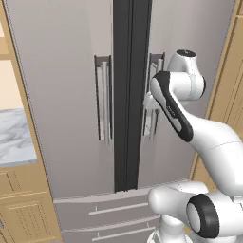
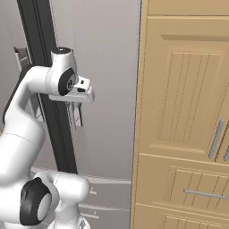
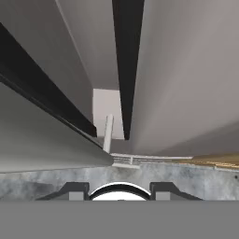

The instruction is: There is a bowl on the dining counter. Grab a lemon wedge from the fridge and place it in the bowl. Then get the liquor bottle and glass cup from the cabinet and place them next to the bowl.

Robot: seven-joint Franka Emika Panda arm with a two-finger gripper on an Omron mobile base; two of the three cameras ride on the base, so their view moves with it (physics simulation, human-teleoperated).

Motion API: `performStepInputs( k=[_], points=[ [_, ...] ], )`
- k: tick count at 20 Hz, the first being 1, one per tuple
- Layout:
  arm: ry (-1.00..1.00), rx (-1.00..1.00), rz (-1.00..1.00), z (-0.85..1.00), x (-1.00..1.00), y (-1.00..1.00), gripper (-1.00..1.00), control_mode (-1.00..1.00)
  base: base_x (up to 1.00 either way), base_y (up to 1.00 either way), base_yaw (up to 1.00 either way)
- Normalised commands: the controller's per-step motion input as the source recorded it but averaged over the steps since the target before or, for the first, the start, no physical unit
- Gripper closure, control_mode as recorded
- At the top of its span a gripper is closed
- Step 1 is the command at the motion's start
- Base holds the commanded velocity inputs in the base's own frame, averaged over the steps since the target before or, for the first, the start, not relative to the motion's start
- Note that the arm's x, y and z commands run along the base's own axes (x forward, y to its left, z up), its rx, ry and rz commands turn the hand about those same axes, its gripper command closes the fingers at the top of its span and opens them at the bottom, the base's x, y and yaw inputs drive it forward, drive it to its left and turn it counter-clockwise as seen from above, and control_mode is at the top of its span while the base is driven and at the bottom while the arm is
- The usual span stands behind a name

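The tall grey steel fridge (image 1: pixel 61 95) (image 2: pixel 107 67) (image 3: pixel 186 70) fills the scene, both doors shut on either side of the dark centre strip (image 1: pixel 128 95). My gripper (image 2: pixel 76 117) (image 3: pixel 120 190) points downward right at the right door's vertical bar handle (image 1: pixel 153 129). In the hand view the fingertips (image 3: pixel 77 190) stand apart with nothing seen between them. Whether a finger touches the handle I cannot tell. The bowl, lemon wedge, liquor bottle, glass cup and dining counter are out of view.
The left door's handle (image 1: pixel 103 99) is free. Fridge drawers (image 1: pixel 109 209) lie below the doors. A marble countertop (image 1: pixel 14 137) over tan drawers sits to the left. Tan wooden cupboard doors with bar handles (image 2: pixel 188 112) stand close on the right.
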Motion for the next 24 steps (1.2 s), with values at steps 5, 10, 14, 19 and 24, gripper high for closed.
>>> performStepInputs(
  k=[5, 10, 14, 19, 24],
  points=[
    [0.0, 0.0, 0.0, 0.0, 0.0, 0.0, -1.0, 1.0, -0.19, 0.08, 0.0],
    [0.0, 0.0, 0.0, 0.0, 0.0, 0.0, -1.0, 1.0, -0.51, 0.54, 0.0],
    [0.0, 0.0, 0.0, 0.0, 0.0, 0.0, -1.0, 1.0, -0.15, 0.47, 0.0],
    [0.0, 0.0, 0.0, 0.0, 0.0, 0.0, -1.0, 1.0, -0.22, 0.22, -0.01],
    [0.0, 0.0, 0.0, 0.0, 0.0, 0.0, -1.0, 1.0, -0.44, 0.04, 0.0]
  ],
)
